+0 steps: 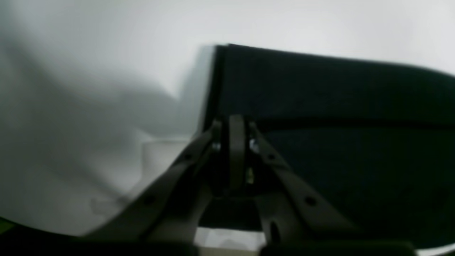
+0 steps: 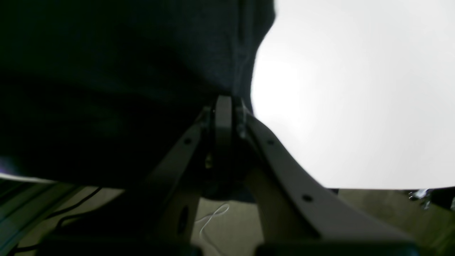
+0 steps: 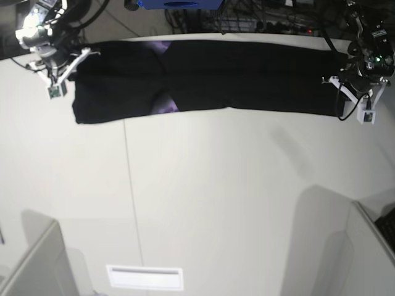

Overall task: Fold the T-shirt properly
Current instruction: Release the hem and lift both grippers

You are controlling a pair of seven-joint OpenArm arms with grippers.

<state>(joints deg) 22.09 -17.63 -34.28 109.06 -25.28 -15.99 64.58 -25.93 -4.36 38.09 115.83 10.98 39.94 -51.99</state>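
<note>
The T-shirt (image 3: 210, 77) lies stretched sideways along the table's (image 3: 216, 203) far edge, left gripper (image 3: 343, 83) and right gripper (image 3: 75, 60) each clamped on opposite ends.

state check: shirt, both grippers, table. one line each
T-shirt: folded into a long band along the table's far edge, a bit of purple print showing, held at both ends.
Left gripper: shut on the T-shirt's corner.
Right gripper: shut on the T-shirt's edge.
Table: white, shirt lying along its far side.
</note>
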